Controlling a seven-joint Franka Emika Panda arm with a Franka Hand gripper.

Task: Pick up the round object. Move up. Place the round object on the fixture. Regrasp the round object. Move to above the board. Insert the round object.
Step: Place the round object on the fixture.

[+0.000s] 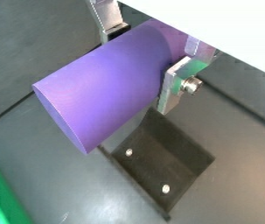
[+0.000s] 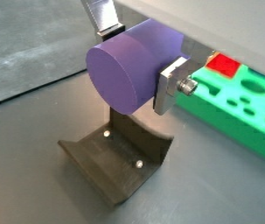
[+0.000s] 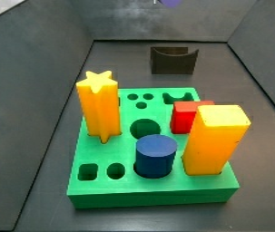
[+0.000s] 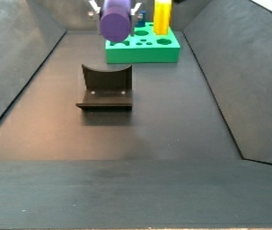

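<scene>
Two silver fingers [image 1: 176,80] of the tool [image 2: 132,54] clamp the round object [image 1: 105,86], a purple cylinder held lying sideways, its flat end face showing in both wrist views. It hangs in the air above the fixture [image 2: 118,161], clear of it, with open space between the peg's underside and the curved notch. In a side view the fixture [image 4: 104,89] stands alone on the dark desk [image 4: 126,153], with bare floor to its left and right up to the sloping walls. The board [image 3: 152,163] lies well apart from the fixture, carrying a yellow star peg [image 3: 98,105], a yellow block [image 3: 217,139], a red block [image 3: 190,115] and a dark blue cylinder [image 3: 155,155].
</scene>
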